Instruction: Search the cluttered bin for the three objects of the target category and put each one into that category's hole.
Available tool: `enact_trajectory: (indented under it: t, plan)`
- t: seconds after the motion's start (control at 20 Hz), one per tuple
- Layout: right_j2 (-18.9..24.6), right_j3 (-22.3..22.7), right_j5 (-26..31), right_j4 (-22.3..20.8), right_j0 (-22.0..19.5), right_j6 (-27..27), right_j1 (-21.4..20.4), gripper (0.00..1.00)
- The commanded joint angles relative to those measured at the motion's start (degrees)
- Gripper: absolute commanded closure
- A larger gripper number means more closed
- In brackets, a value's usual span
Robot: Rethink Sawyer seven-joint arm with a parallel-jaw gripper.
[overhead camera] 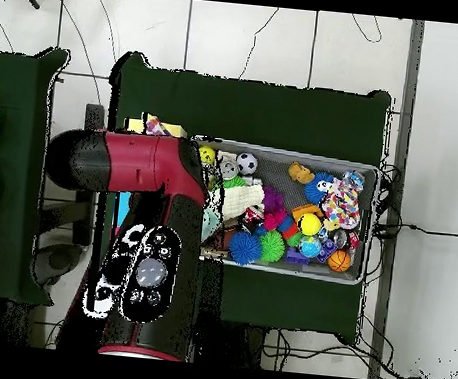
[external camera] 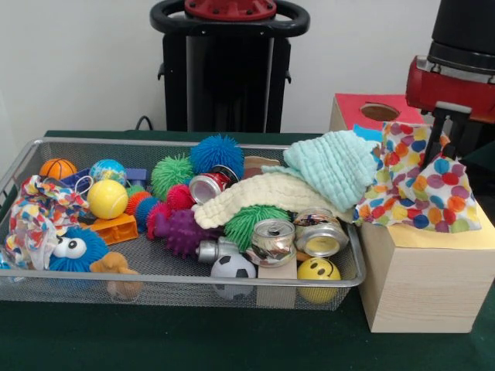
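Nearest you: bin (external camera: 31, 290), lower left, with one dotted cloth (external camera: 35, 212) at its left end. Right: yellow-faced box (external camera: 421, 282), a second dotted cloth (external camera: 418, 182) draped over its top, hiding the hole. Gripper (external camera: 441, 143), upper right, touches that cloth; you cannot tell its opening.

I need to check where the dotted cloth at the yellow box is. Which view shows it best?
The front view: the dotted cloth hangs spread over the yellow-faced box, below the claw. In the overhead view the arm covers that spot; only a scrap of the cloth shows beside it.
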Motion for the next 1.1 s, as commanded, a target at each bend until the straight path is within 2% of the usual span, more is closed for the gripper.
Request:
enact_trajectory:
  t: [0.05, 0.5, 0.75, 1.1]
  plan:
    - [-0.36, -1.87, 1.28, 2.15, 0.72, 14.87, 4.29, 1.00]
    - [-2.89, -3.89, -0.03, 2.75, 2.96, 16.09, 7.86, 1.00]
    - [-3.99, -4.58, -4.00, 3.09, 3.69, 16.83, 10.99, 1.00]
    - [-0.95, 1.33, -10.00, 3.37, 1.92, 12.81, 10.31, 1.00]
